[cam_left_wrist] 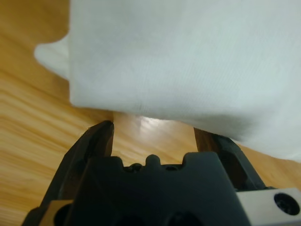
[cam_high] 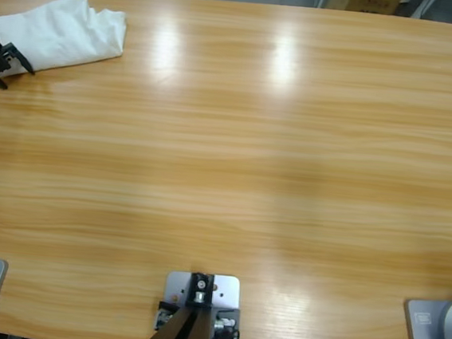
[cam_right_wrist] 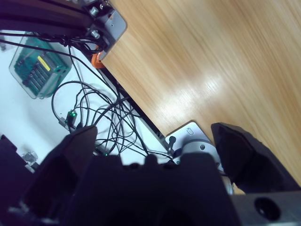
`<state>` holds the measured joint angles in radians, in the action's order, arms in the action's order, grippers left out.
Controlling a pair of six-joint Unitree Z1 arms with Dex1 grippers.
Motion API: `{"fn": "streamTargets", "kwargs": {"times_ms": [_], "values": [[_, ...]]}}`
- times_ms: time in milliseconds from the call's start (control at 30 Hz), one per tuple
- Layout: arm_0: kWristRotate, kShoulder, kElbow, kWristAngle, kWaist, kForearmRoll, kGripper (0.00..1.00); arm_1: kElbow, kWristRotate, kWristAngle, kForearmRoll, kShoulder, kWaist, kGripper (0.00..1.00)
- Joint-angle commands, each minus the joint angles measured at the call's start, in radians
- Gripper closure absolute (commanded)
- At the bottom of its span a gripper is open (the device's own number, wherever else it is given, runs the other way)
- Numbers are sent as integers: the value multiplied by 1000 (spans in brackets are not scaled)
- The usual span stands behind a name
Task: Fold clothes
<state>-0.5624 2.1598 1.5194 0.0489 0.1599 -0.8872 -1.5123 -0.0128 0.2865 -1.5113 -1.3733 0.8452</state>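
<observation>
The clothes [cam_high: 63,30] are one white shirt, bunched into a loose folded heap at the table's far left corner. My left gripper [cam_high: 11,70] comes in from the left edge and sits at the heap's lower left edge. In the left wrist view the white clothes [cam_left_wrist: 188,61] fill the upper picture. The left gripper [cam_left_wrist: 154,128] has its jaws apart just under the hem, which covers the tip of one jaw. My right gripper [cam_right_wrist: 155,134] is open and holds nothing. It hangs off the table, facing the table edge and the floor, and is out of the high view.
The wooden table [cam_high: 250,164] stretches bare to the right of the heap. Beyond its edge in the right wrist view lie tangled black cables [cam_right_wrist: 99,117] and a green electronics box [cam_right_wrist: 37,66]. Cardboard boxes [cam_high: 370,1] stand behind the table.
</observation>
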Motion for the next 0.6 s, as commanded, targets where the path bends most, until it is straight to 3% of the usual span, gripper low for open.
{"fn": "streamTargets", "kwargs": {"times_ms": [33,200,333,467,600], "values": [[53,79,88,-13,22,1,336,1,11,-6,-98,-35,11,0],[86,84,134,-7,12,-23,335,1,11,-6,-97,-33,11,0],[88,80,115,9,5,-128,338,-4,11,-6,-96,-35,11,0],[100,-38,-54,12,-51,-114,339,-14,11,-9,-92,-40,11,0],[102,-295,-179,47,-186,-73,340,-31,10,-5,-62,-64,11,0]]}}
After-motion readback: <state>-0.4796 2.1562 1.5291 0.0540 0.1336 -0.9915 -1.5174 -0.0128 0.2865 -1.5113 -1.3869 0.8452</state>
